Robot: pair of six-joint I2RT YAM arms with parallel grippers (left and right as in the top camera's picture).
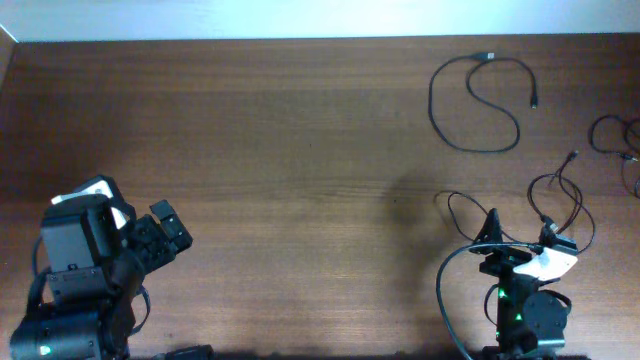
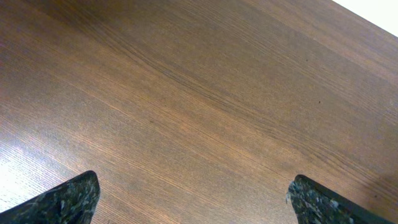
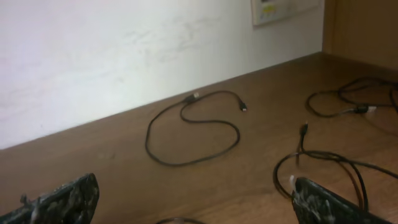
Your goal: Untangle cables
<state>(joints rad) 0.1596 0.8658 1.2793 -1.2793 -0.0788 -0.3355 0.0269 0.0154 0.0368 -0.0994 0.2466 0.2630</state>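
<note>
Several thin black cables lie on the right part of the wooden table. One cable (image 1: 478,102) lies apart in an open loop at the back; it also shows in the right wrist view (image 3: 193,132). A second cable (image 1: 612,135) curls at the far right edge (image 3: 348,99). A third cable (image 1: 560,205) loops just in front of the right arm, its strands crossing (image 3: 323,160). My right gripper (image 1: 492,232) (image 3: 193,199) is open and empty, close to that third cable. My left gripper (image 1: 165,235) (image 2: 193,199) is open and empty over bare wood, far from all cables.
The table (image 1: 300,150) is dark brown wood. A white wall (image 3: 124,50) runs along its back edge, with a white wall plate (image 3: 280,9) on it. A thicker black arm cable (image 1: 445,300) curves beside the right arm's base.
</note>
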